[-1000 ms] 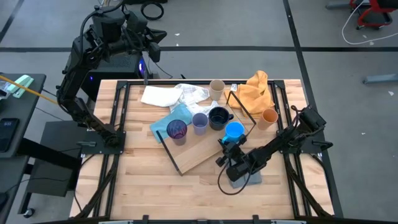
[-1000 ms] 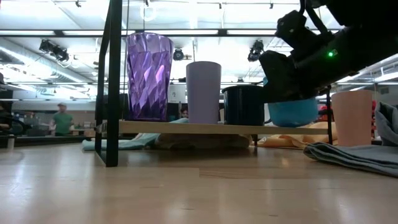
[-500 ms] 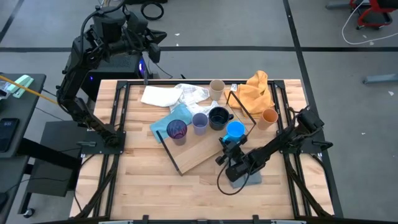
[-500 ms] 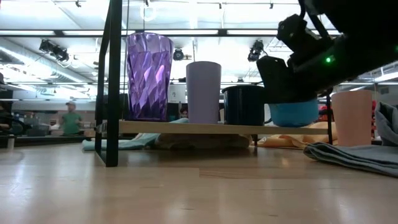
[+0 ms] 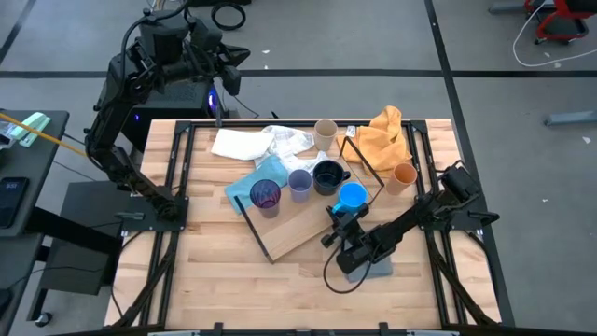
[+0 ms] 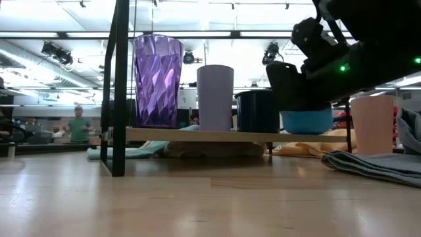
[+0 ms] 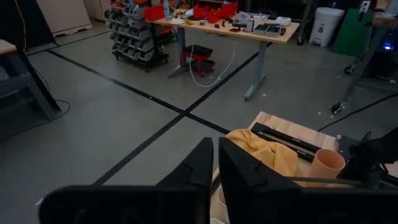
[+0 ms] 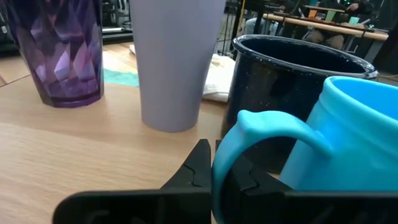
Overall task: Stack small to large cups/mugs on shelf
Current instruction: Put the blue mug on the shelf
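Faceted translucent purple tumbler [image 6: 157, 80]; plain lavender cup [image 6: 215, 97]; speckled black enamel mug [image 8: 292, 93]; bright blue mug [image 8: 348, 134]; orange cup [image 5: 404, 175]; beige cup [image 5: 325, 133].

- Your slatted wooden tabletop [image 5: 215, 271] fills the lower centre of the high view.
- On it: shelf [image 5: 298, 219] at centre, white cloth [image 5: 244, 143], orange cloth [image 5: 384, 133], beige cup [image 5: 325, 133], orange cup [image 5: 404, 175].

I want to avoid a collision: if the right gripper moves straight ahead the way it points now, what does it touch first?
Probably the black mug, just behind the bright blue mug whose handle is at the right gripper's fingers; depth is unclear.
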You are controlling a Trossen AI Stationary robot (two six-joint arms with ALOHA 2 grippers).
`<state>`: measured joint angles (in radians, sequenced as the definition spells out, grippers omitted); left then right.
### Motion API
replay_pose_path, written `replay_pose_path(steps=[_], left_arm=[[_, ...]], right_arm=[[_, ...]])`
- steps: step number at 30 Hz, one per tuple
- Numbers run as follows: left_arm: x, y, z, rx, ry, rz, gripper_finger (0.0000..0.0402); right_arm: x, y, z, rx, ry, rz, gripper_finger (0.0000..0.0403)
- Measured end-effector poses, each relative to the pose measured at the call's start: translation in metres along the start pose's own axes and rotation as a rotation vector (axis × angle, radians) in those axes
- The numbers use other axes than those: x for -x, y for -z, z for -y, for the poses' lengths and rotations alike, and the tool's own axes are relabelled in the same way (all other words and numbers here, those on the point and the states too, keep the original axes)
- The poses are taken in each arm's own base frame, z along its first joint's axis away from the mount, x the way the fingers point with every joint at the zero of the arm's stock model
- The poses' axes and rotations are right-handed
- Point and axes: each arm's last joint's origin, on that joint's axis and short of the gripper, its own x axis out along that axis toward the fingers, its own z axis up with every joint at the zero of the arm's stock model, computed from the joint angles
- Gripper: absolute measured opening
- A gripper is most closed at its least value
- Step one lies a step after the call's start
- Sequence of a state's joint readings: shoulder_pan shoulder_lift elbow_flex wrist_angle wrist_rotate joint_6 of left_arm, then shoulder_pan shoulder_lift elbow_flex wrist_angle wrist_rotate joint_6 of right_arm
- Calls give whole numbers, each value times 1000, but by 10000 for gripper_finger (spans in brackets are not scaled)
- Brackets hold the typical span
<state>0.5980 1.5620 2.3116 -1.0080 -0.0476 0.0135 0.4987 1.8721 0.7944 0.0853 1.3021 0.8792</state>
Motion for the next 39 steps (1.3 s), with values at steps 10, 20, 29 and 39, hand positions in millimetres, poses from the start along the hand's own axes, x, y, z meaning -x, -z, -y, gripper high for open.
replay_pose_path(steps=[10, 20, 29, 39], left_arm=[[0, 0, 0, -2, 0, 1, 36], [0, 0, 0, -1, 0, 1, 31], [0, 0, 0, 0, 0, 1, 38], [0, 0, 0, 0, 0, -2, 30]], right_arm=[[-2, 0, 0, -4, -8, -20, 22], [-6, 1, 0, -15, -40, -73, 55], [-5, 2, 0, -7, -42, -75, 57], [-3, 2, -1, -3, -54, -81, 58]])
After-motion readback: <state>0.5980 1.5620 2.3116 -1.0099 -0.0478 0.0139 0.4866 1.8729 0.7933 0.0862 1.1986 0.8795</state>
